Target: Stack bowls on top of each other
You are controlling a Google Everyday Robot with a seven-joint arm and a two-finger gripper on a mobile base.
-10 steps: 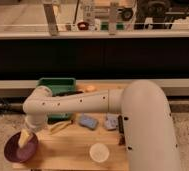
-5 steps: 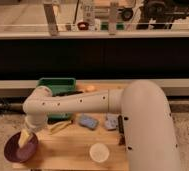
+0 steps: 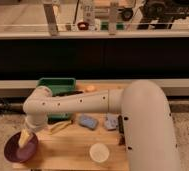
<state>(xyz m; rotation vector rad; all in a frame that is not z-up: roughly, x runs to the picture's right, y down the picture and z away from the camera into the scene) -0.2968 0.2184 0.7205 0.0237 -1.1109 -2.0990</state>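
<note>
Gripper (image 3: 25,138) down inside the purple bowl (image 3: 20,148), near left corner; can't tell its grip state.

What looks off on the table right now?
Nothing looks spilled or damaged. Only one bowl shows: the purple bowl at the table's front-left corner. The hand hangs over it, hiding part of the inside. The white cup stands upright.
</note>
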